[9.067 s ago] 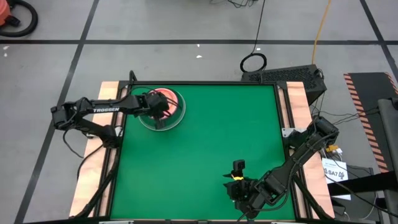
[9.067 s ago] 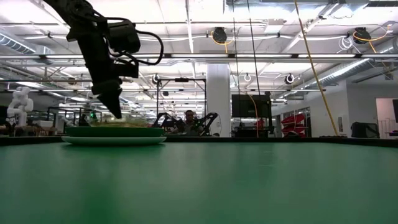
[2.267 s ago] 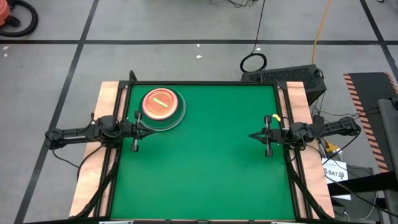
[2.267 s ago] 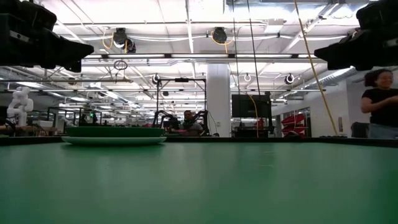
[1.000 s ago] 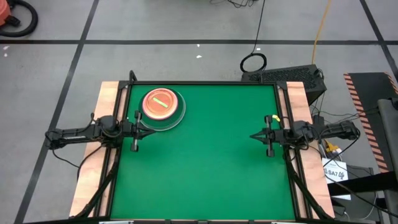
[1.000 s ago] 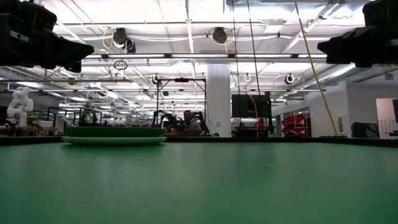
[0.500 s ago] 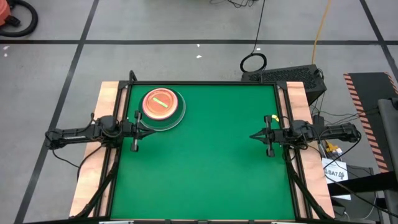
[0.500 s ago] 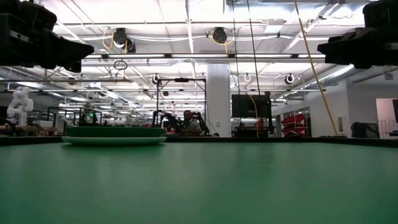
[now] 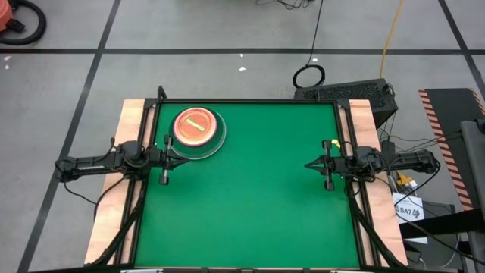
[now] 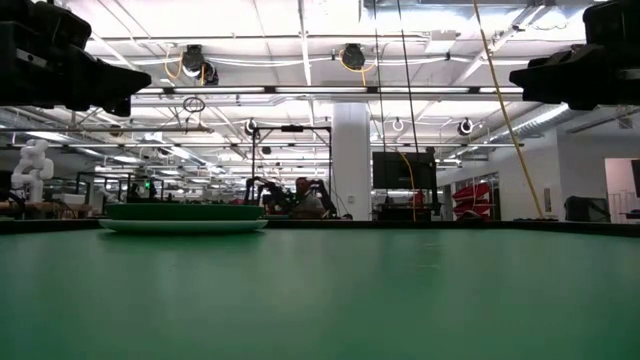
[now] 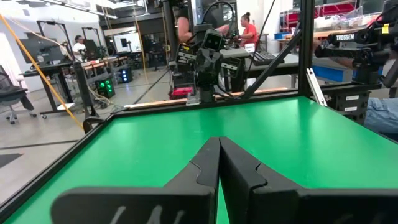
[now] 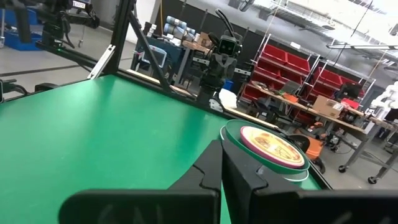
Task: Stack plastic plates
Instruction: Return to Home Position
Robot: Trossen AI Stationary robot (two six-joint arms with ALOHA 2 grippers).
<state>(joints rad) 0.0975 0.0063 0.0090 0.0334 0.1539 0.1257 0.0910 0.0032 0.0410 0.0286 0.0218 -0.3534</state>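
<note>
Left hand [image 9: 184, 161]: left edge of worktop [image 9: 250, 212], fingers pressed together, empty; still now.
Plate stack [image 9: 217, 142]: upper left of frame, pink plate [image 9: 195, 126] topmost; unchanged.
Right hand [image 9: 309, 165]: right edge, pinched closed, empty; placed as half a second before.

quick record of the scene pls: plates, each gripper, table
plates: one stack toward the upper left in the high view, pink plate with a green stripe on top, wider pale plate at the bottom
left gripper: shut, holding nothing, raised at the table's left edge, tip near the stack's rim
right gripper: shut, holding nothing, raised at the right edge
table: green surface
</note>
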